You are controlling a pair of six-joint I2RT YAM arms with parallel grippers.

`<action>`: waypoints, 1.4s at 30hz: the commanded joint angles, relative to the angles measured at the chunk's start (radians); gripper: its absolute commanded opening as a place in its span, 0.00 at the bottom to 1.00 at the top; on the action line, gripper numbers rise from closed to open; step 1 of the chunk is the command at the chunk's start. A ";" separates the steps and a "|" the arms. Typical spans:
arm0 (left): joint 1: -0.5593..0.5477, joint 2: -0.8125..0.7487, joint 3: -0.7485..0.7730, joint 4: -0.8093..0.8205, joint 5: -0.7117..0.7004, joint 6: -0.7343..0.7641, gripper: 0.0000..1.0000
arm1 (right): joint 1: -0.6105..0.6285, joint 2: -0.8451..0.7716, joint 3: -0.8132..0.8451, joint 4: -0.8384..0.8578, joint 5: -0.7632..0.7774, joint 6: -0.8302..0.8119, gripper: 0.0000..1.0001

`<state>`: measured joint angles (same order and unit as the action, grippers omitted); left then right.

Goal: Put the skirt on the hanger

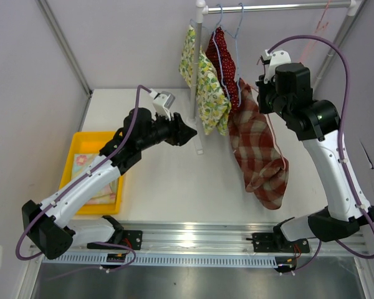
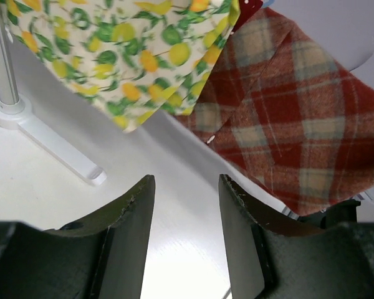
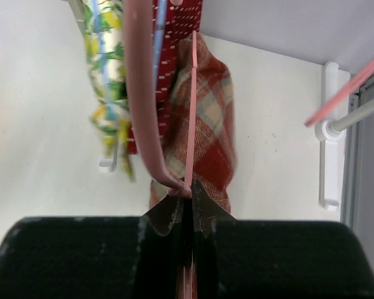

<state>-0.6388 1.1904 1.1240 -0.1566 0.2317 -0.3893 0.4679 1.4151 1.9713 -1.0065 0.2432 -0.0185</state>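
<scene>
The skirt (image 1: 257, 156) is red plaid and hangs from a thin pink hanger (image 3: 193, 93), its lower end clear of the table. My right gripper (image 3: 190, 193) is shut on the hanger just above the skirt (image 3: 209, 124), where the curved pink hook (image 3: 140, 93) meets the straight rod. In the top view the right gripper (image 1: 262, 98) is held high beside the rack. My left gripper (image 1: 190, 132) is open with nothing between its fingers (image 2: 137, 205), well above the table. It points at the skirt's edge (image 2: 299, 118) and stands apart from it.
A white clothes rack with a top rail (image 1: 280, 7) and a pole (image 1: 199, 75) carries a lemon-print garment (image 1: 209, 87) and a red dotted one (image 1: 227, 68) on blue hangers. The rack's foot (image 2: 56, 146) lies on the table. A yellow bin (image 1: 75, 149) at the left holds folded clothes (image 1: 87, 165).
</scene>
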 commanded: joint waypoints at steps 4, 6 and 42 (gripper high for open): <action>0.005 -0.032 0.036 -0.003 0.004 0.032 0.51 | -0.044 -0.022 0.070 0.108 0.033 0.014 0.00; 0.005 -0.032 0.040 -0.006 0.004 0.033 0.51 | -0.073 0.030 0.139 0.124 0.041 0.014 0.00; 0.005 -0.046 0.025 -0.024 0.058 0.066 0.51 | -0.341 0.493 0.460 0.663 -0.177 0.040 0.00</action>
<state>-0.6388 1.1637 1.1316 -0.2092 0.2668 -0.3397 0.1265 1.9129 2.3478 -0.5114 0.1028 0.0071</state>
